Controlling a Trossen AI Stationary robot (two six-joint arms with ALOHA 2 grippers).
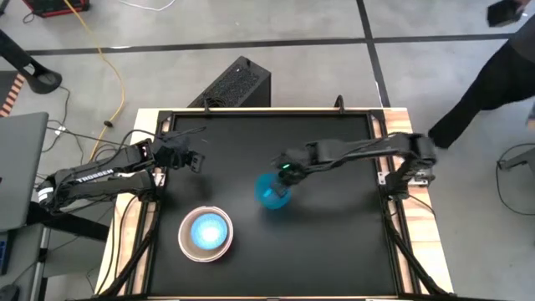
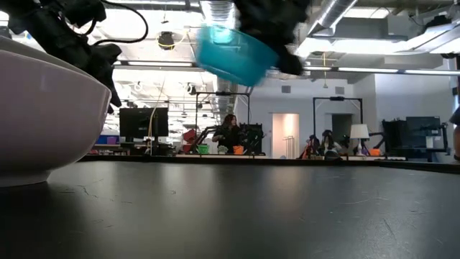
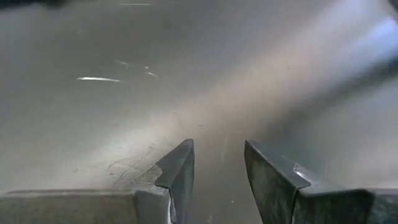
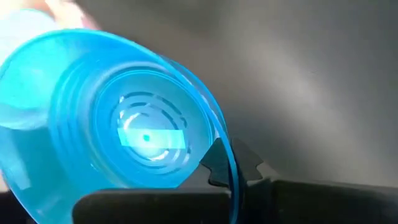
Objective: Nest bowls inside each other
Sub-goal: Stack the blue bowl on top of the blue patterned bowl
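Observation:
A teal-blue bowl hangs in the air over the middle of the table, with my right gripper shut on it. In the low view the bowl is tilted and well clear of the tabletop. Near the front left stands a white bowl on its base, with other bowls nested in it. The innermost one is light blue. My left gripper waits open above the table's left side, holding nothing. My right gripper holds the teal-blue bowl by its rim, with one finger inside the bowl and the other outside the wall. It comes slanting down from the table's right. The bowl hangs tilted, lifted clear of the table.
The black tabletop is bare to the right and near side of the held bowl. A black box stands on the floor beyond the far edge. A person stands past the far right corner.

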